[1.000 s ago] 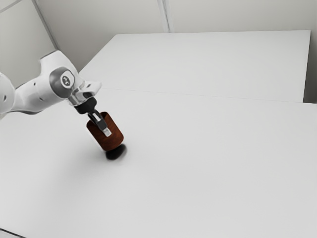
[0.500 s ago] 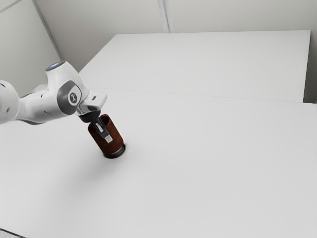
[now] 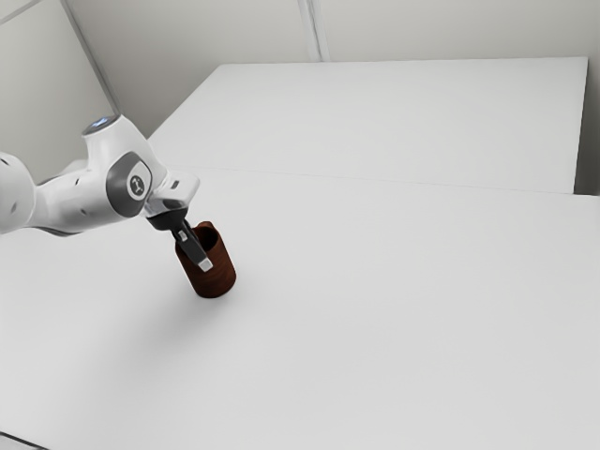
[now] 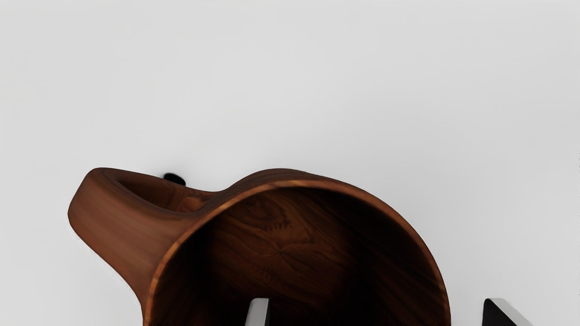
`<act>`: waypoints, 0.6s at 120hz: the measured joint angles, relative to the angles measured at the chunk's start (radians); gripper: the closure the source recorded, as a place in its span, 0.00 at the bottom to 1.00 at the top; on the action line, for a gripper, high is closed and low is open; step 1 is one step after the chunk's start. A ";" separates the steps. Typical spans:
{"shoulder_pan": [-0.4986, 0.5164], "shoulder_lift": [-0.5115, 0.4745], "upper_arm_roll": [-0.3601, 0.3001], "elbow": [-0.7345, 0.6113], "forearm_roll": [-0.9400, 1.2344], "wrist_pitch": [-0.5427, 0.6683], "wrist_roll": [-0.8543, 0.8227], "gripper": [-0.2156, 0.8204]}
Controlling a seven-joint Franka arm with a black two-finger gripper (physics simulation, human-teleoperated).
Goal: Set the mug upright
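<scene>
My mug (image 3: 217, 274) appears to stand upright on the surface (image 3: 394, 328), base down and mouth up; its apparent lean in the exterior view matches that of the room's corner line, so I judge its long axis vertical. It stands toward the exterior view's left, on the near side of the thin seam (image 3: 394, 180) and well apart from the surface's far edge. What counts now is how its wall lies to my pincer (image 4: 371, 312): the wall passes between the fingers, one reaching into the mouth and the other outside, while the handle (image 4: 108, 213) juts out on the inner one's side, away from the outer one. The pincer is released, with a wide gap across the wall and no squeeze from both sides. The arm (image 3: 84, 199) comes in from the exterior view's left, wrist bent, hand slanting down toward that view's right. Since the mug already lies as the task wants it, I'd judge that any withdrawal should run upward along the fingers' slant, because a sideways drag could catch the wall and tip it.
</scene>
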 joint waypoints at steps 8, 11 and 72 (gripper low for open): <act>0.000 -0.011 -0.001 0.018 0.001 -0.020 -0.003 0.27; 0.000 -0.014 -0.001 0.030 0.002 -0.032 -0.006 0.27; -0.231 -0.024 0.151 0.531 0.197 -0.473 -0.430 0.21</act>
